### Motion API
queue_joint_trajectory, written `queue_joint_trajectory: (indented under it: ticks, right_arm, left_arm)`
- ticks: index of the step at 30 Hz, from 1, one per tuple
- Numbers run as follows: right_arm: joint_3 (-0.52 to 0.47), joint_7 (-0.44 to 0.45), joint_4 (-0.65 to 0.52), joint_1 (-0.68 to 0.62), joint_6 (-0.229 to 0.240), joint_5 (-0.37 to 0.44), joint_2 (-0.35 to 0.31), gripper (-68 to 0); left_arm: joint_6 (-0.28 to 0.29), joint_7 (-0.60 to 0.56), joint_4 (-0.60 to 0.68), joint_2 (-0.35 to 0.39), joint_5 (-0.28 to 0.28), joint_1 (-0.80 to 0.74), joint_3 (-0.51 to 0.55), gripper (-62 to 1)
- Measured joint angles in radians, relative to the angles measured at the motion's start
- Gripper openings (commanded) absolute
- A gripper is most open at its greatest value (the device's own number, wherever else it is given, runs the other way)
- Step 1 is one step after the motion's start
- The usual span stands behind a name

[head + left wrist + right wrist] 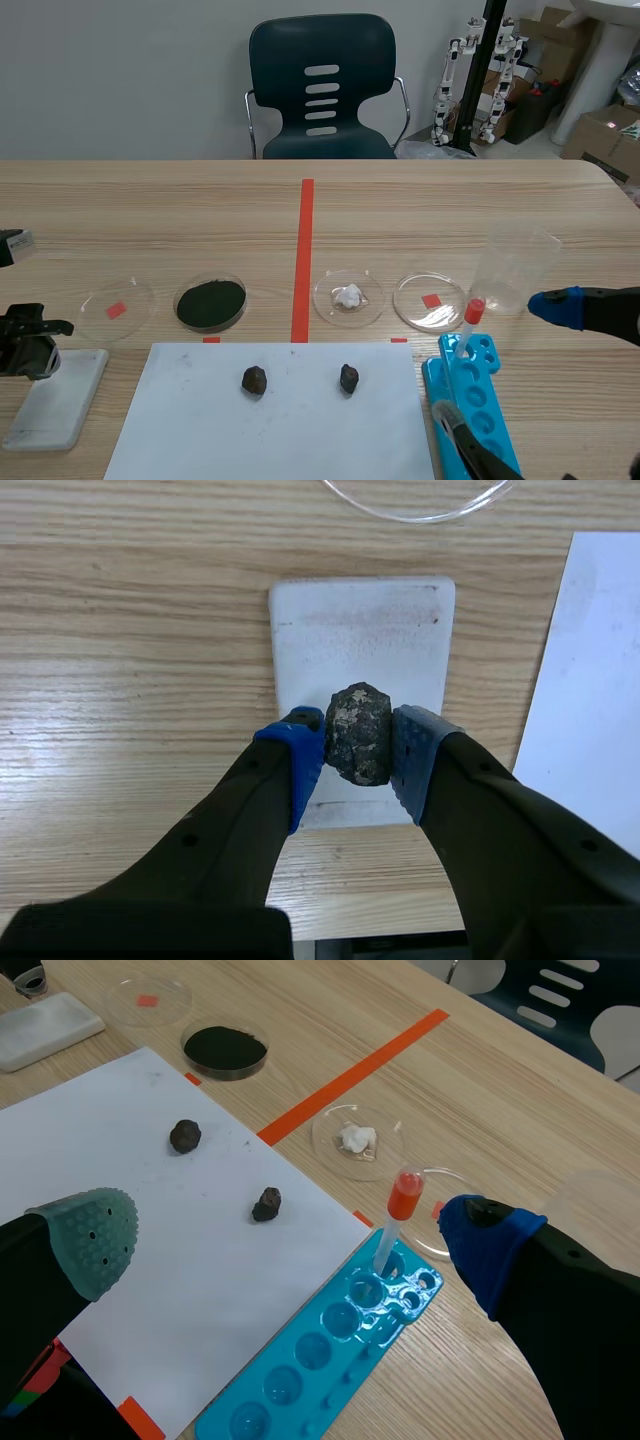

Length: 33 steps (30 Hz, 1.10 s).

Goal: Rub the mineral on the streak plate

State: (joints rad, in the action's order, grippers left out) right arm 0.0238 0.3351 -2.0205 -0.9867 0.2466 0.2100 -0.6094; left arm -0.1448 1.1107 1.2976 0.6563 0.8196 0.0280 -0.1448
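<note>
Already the left gripper [358,755] is clamped on the mineral [359,733], directly over the streak plate [360,640], seemingly just touching.

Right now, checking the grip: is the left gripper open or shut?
Shut: the left gripper clamps the mineral between its pads.

Bright, even light comes from overhead across my table [500,200], nothing harsh. The stones [254,380] on the white paper [200,440] throw only small, soft shadows right beneath them. Under my left gripper [358,762] a faint shade falls on the streak plate [360,640], and the mineral [358,730] catches pale glints. Near my right gripper [290,1238] the blue well tray [300,1370] shows glossy highlights.
</note>
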Motion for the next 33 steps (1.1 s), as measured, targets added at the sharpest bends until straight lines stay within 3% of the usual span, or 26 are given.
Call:
queue_joint_trajectory:
  ticks: [11, 20, 33]
  right_arm:
    - [0.0, 0.0, 0.0, 0.0, 0.0, 0.0, 0.0, -3.7]
    - [0.0, 0.0, 0.0, 0.0, 0.0, 0.0, 0.0, -3.7]
    - [0.0, 0.0, 0.0, 0.0, 0.0, 0.0, 0.0, -3.7]
  left_arm:
    - [0.0, 0.016, -0.005, -0.008, -0.019, 0.022, 0.0, -51.9]
    - [0.003, 0.023, -0.1, -0.025, -0.027, 0.063, -0.019, -51.9]
    - [0.034, 0.035, -0.155, -0.089, -0.092, 0.125, -0.039, -51.9]
